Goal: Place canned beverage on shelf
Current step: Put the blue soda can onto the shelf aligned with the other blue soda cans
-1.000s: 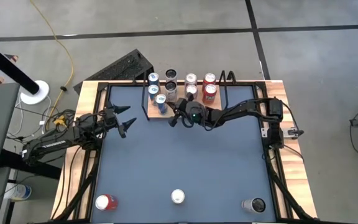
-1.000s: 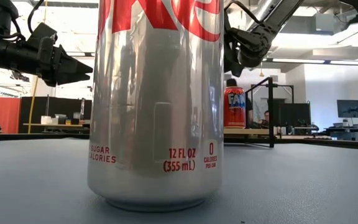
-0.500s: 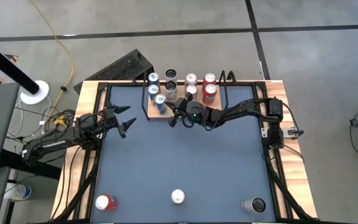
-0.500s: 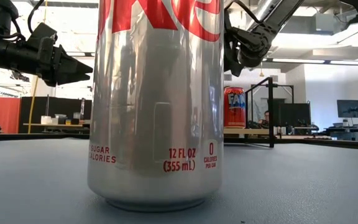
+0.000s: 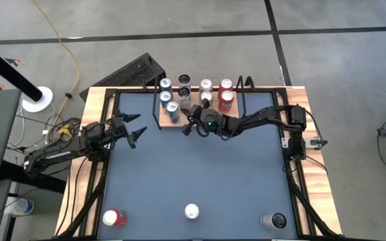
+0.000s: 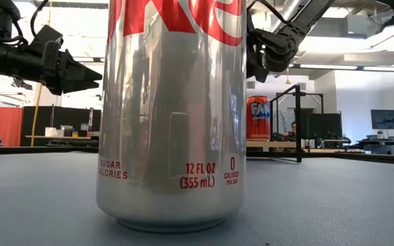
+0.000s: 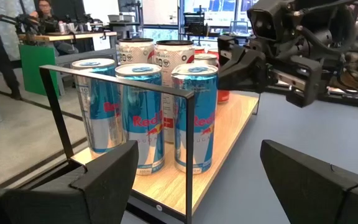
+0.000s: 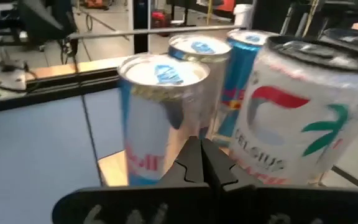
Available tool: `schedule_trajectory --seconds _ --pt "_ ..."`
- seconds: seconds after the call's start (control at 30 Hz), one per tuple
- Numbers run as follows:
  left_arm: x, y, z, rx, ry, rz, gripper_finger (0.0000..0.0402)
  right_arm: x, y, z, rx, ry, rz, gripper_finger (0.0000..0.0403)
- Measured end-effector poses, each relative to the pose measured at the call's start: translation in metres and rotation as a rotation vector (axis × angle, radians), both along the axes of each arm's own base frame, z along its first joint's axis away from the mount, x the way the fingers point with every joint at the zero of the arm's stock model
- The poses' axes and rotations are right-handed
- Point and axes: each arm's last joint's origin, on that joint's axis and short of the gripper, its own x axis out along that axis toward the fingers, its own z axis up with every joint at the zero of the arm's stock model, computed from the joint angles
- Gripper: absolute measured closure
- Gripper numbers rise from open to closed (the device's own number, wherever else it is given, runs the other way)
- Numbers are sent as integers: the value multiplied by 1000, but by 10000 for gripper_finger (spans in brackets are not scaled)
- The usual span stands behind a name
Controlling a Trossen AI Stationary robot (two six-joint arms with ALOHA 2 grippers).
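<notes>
Dark right gripper (image 5: 191, 126) empty, fingers pressed together, at front edge of light-wood black-railed shelf (image 5: 168, 123); left gripper (image 5: 137, 130) spread, near table's left edge

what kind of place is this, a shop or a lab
Likely a robotics lab or workshop, not a shop: a concrete floor with a trailing yellow cable, and desks with monitors beyond the table.

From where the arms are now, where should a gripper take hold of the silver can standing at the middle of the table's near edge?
Grip the silver can around its straight side wall at mid-height, coming in level from the shelf side. It stands upright with open tabletop around it, and the round body probably suits two fingers closing across its width.
</notes>
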Motion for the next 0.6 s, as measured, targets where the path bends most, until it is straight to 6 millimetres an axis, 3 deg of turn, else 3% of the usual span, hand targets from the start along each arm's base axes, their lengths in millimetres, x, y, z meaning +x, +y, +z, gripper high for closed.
schedule_trajectory --seconds 0.6 --pt "0 0 0 0 0 1 74 5 -1 9 6 -114 -7 403"
